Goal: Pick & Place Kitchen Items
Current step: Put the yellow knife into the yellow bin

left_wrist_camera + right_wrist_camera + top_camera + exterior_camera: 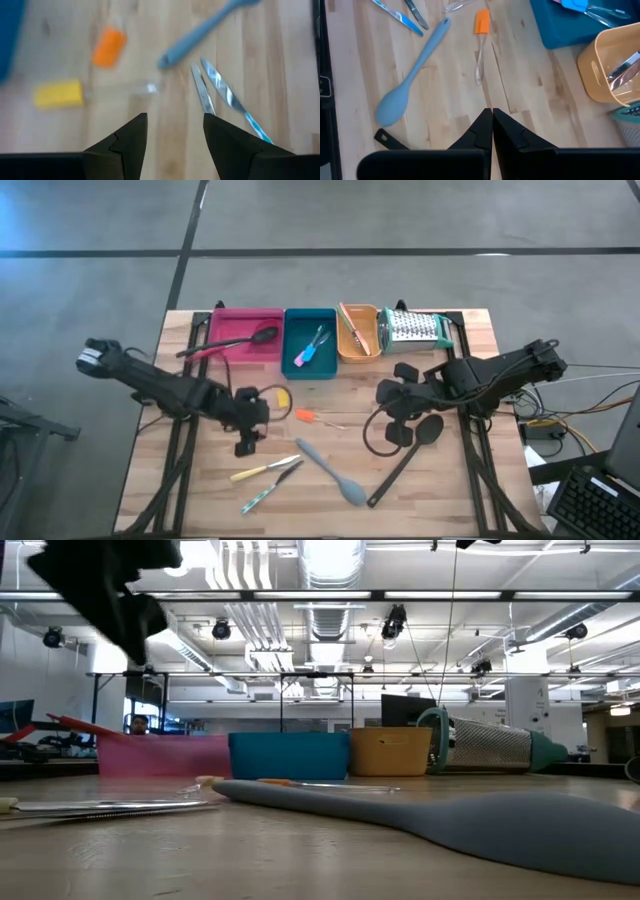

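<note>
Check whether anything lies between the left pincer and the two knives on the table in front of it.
Nothing visible does. The left pincer is open above bare wood, and the two knives lie just ahead of its tips. The grey spoon and the yellow-handled tool lie off to the sides, not in the path.

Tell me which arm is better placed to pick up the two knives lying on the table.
Probably the left. Its open pincer hovers over bare wood, and the two knives lie just ahead of its fingertips. The right pincer is shut and sits farther off, beyond the grey spoon.
</note>
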Motion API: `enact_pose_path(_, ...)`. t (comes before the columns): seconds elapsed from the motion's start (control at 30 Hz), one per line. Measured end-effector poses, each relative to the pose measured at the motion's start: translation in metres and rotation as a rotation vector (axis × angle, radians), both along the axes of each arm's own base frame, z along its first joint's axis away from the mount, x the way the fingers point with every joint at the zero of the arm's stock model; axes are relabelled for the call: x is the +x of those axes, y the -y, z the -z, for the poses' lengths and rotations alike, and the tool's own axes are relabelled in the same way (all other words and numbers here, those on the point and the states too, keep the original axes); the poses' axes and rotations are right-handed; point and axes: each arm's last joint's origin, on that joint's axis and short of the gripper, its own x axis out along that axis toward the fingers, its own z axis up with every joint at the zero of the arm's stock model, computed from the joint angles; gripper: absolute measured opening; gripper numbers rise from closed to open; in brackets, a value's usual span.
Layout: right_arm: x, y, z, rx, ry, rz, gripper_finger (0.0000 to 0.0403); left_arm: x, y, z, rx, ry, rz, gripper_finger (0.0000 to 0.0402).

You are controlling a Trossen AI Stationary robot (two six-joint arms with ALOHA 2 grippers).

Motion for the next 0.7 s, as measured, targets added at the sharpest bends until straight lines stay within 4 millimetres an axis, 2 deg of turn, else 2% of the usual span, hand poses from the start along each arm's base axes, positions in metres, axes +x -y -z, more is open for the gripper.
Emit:
enact_pose_path(0.4, 0.001, 0.002, -0.001, -0.102, 0.019, -0.027, 0.0008, -0.001, 0.050, 0.040, -0.207, -0.339, -0.185, 0.0197)
enact_pose_path(0.7, 0.003, 0.001, -0.002, -0.115, 0.036, -0.060, 0.0008, 0.003, 0.064, 0.063, -0.250, -0.499, -0.237, 0.0197)
